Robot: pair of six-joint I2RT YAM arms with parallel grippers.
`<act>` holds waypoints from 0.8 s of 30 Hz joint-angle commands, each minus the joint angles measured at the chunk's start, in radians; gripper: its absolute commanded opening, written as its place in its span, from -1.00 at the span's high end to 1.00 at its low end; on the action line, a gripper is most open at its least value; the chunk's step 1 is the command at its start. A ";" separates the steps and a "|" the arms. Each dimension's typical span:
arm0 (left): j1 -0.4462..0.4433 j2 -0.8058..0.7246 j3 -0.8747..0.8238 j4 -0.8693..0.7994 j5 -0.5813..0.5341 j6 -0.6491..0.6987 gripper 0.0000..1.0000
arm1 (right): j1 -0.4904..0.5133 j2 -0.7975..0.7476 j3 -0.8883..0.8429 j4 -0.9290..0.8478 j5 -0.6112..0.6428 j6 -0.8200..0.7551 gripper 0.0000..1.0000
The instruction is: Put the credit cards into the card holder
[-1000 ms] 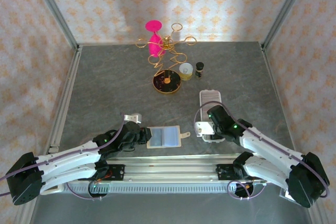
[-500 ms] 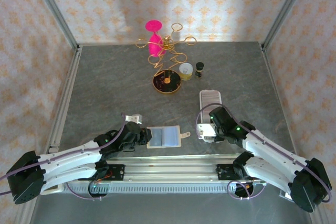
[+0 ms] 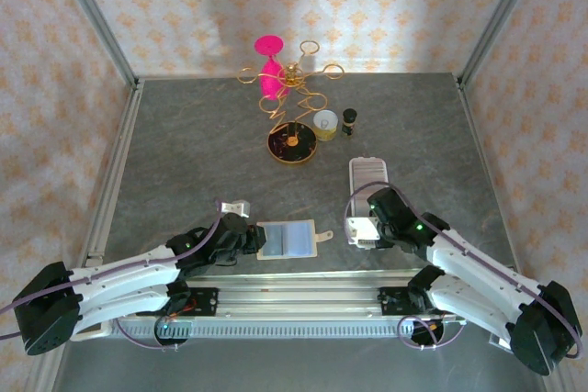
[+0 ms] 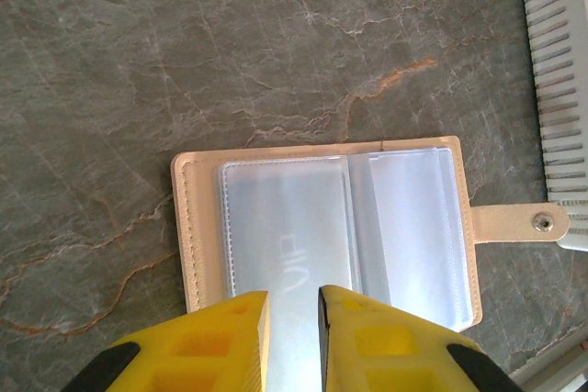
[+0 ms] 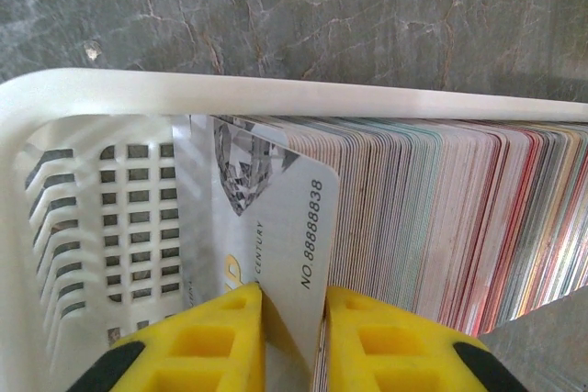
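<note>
The card holder (image 3: 289, 239) lies open and flat near the front edge, beige with clear sleeves (image 4: 404, 227) and a snap tab (image 4: 537, 221). My left gripper (image 3: 250, 240) is at its left edge. Its fingertips (image 4: 292, 309) stand a narrow gap apart over the sleeve, and whether they pinch anything is unclear. My right gripper (image 3: 366, 228) reaches into the near end of the long white tray (image 3: 369, 172), packed with upright credit cards (image 5: 441, 218). Its yellow fingers (image 5: 292, 314) stand part open around the front silver-white credit card (image 5: 294, 227), which sits slanted between them.
A gold wire stand (image 3: 292, 80) with a pink glass (image 3: 269, 66), a black round dish (image 3: 292, 143), a small cup (image 3: 325, 121) and a dark bottle (image 3: 349, 121) stand at the back. A metal rail (image 3: 303, 284) runs along the front. The tray's rim (image 5: 276, 94) is just ahead of the front card.
My right gripper has narrowed from wide open to a small gap around the front card in the tray and shifted slightly right. The left gripper and the card holder have not moved.
</note>
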 commanded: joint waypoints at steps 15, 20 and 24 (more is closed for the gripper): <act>-0.005 0.004 0.007 0.026 0.017 0.016 0.58 | -0.004 -0.035 0.061 -0.036 0.052 0.008 0.82; -0.004 0.004 0.007 0.025 0.017 0.015 0.58 | -0.005 -0.048 0.079 -0.080 0.053 0.013 0.82; -0.004 0.004 0.009 0.028 0.017 0.015 0.58 | -0.004 -0.060 0.090 -0.126 0.047 0.031 0.83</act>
